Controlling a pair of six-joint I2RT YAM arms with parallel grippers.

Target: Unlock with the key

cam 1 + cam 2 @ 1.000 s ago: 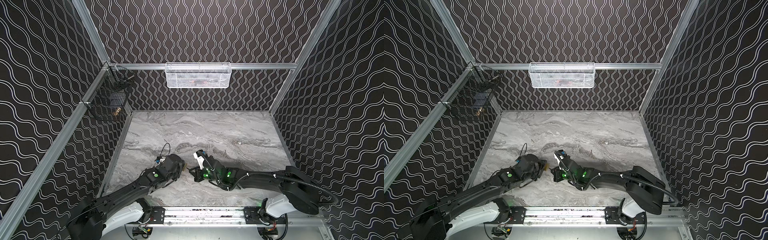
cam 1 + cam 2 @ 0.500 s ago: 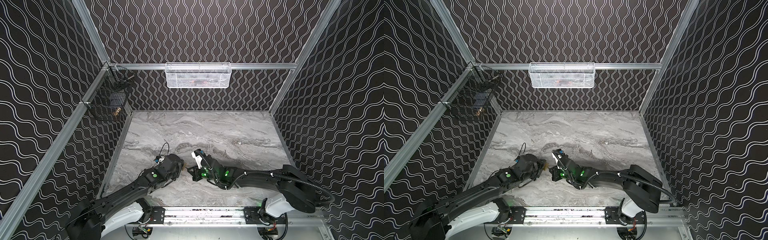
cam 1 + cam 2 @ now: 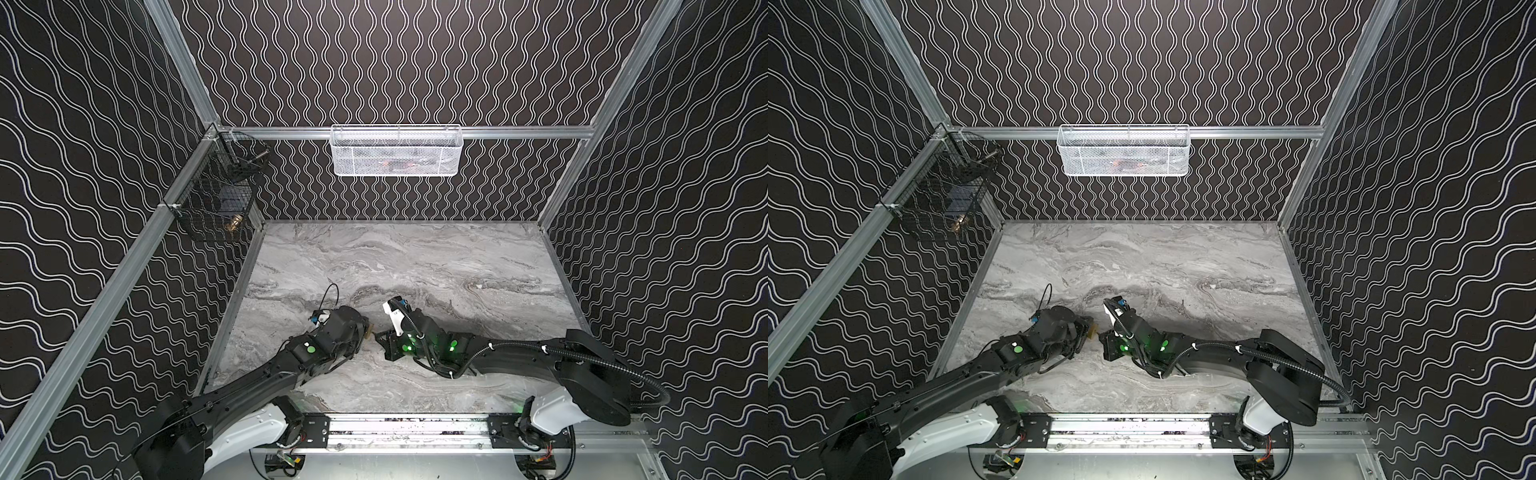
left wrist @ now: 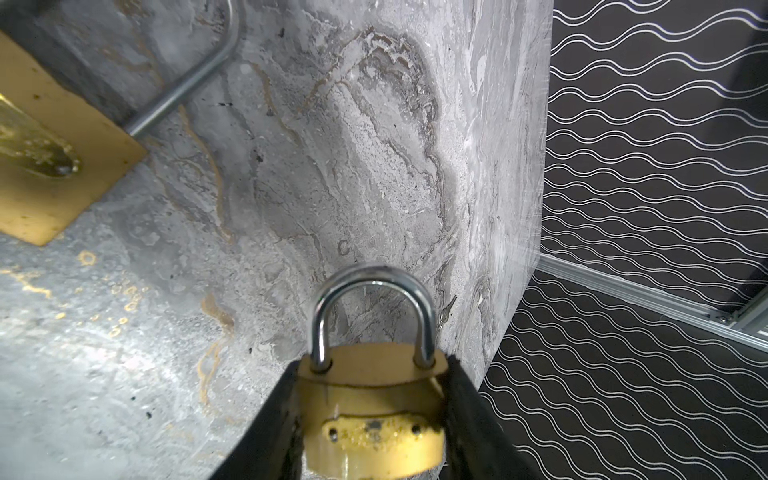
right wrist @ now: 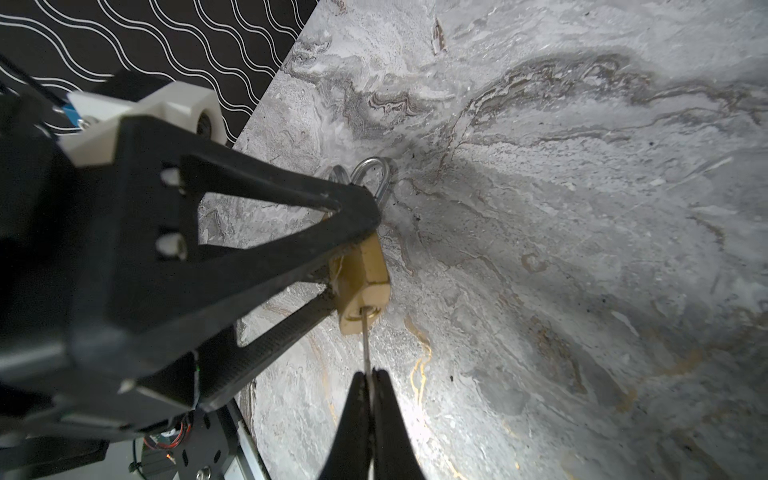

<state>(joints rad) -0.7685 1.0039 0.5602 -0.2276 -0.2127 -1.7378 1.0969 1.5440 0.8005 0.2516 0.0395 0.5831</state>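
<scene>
A brass padlock (image 4: 374,399) with a steel shackle (image 4: 374,286) sits between the jaws of my left gripper (image 4: 372,361), which is shut on its body. The shackle's two legs both sit in the body. In the right wrist view the padlock (image 5: 363,278) shows its keyhole end, and the thin key (image 5: 365,340) runs from that keyhole back into my right gripper (image 5: 370,374), which is shut on it. In both top views the two grippers meet low over the near middle of the table, left gripper (image 3: 365,330) facing right gripper (image 3: 380,338), with the padlock (image 3: 1091,330) between them.
The marble table (image 3: 415,257) stretches behind the arms. A white mesh basket (image 3: 397,151) hangs on the back wall and a black wire basket (image 3: 216,195) on the left wall. A metal rail (image 3: 407,428) runs along the front edge.
My right gripper has edged slightly left toward the padlock with the key. The left arm has hardly moved, and both grips are unchanged.
</scene>
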